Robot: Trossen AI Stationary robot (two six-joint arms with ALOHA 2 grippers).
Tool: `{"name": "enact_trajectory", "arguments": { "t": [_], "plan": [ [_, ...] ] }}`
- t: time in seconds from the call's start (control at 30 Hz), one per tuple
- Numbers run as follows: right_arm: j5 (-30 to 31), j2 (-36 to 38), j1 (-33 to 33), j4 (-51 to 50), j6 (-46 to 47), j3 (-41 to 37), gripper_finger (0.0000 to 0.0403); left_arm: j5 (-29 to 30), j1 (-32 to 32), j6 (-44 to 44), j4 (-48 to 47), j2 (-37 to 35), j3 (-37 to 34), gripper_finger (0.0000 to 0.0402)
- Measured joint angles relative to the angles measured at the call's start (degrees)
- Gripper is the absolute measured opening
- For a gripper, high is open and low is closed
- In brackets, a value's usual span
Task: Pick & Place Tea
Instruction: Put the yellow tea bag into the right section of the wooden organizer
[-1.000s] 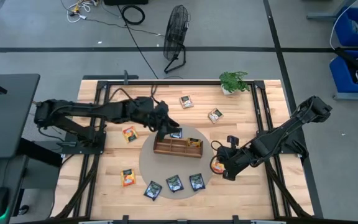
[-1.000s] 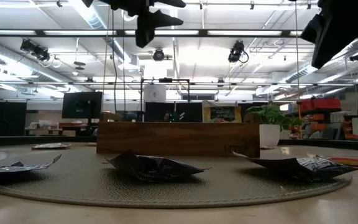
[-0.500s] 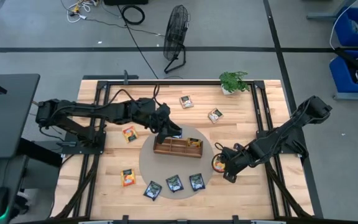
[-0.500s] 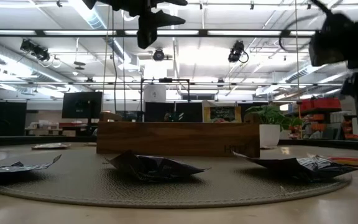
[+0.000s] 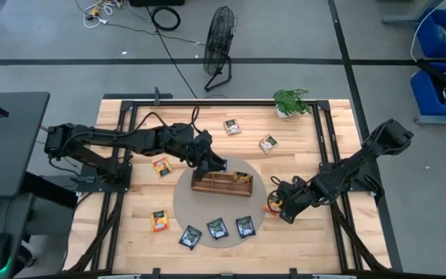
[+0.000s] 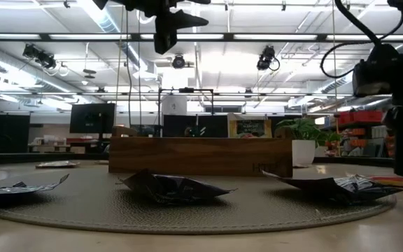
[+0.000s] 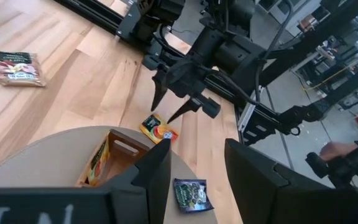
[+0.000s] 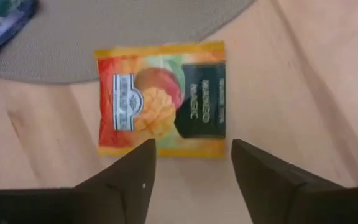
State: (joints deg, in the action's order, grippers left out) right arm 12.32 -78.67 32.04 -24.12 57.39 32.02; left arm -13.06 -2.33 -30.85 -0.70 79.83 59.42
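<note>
The right claw [image 5: 273,204] is down low at the right edge of the round grey mat [image 5: 183,203], fingers spread apart, and lying flat on the wooden surface [image 5: 324,240] just ahead of those fingers [image 8: 132,180] is an orange mango tea packet [image 8: 161,98], one edge tucked against the mat's rim; nothing is clamped between the fingers, and the packet is loose on the wood. Across the way, the left claw [image 5: 217,164] hangs over the back left end of the long wooden tray [image 5: 221,186] in the middle of the mat, its two fingers parted with nothing visible between them in its own wrist view. That same view looks past the tray's end with its handle slot to the right arm's spread fingers poised over the orange packet. Inside the tray, an orange packet [image 5: 242,178] sits in the right-hand compartment. Three dark blue packets [image 5: 217,229] line the front of the mat in a row, and from table height they lie slightly puffed, in front of the tray's long side. Out on the bare wood, two more orange packets [image 5: 161,167] rest to the left of the mat, one near the back and one near the front, while two white-and-brown packets [image 5: 232,127] lie well behind the tray, near a small potted plant [image 5: 291,101] at the back of the surface.
</note>
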Motion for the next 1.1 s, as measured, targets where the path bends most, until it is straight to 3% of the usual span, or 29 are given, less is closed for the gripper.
{"name": "enact_trajectory", "arguments": {
  "t": [0.47, 0.57, 0.77, 0.93, 1.1],
  "plan": [
    [0.75, -3.56, -1.45, 3.93, -4.4, -1.54, 0.0171, 0.07, 0.0, -1.23, -0.3, -0.02, 0.0, 0.0154],
    [0.93, -3.61, -2.15, 3.46, -5.14, -1.56, 0.0134, 0.09, 0.0, -1.2, -0.38, -0.02, 0.0, 0.0154],
    [1.3, -3.69, -2.43, 4.03, -5.77, -1.64, 0.0012, 0.09, -0.11, -1.18, -0.38, -0.04, 0.0, 0.0154],
    [0.99, -3.39, -2.43, 3.27, -3.64, -1.44, 0.0004, 0.1, -0.11, -1.07, -0.38, -0.07, 0.0, 0.0154],
    [-0.71, -1.9, -2.31, -3.97, -4.57, 2.65, 0.0002, 0.75, -0.11, -1.14, -0.06, -0.07, 0.0, 0.0154]
  ]
}}
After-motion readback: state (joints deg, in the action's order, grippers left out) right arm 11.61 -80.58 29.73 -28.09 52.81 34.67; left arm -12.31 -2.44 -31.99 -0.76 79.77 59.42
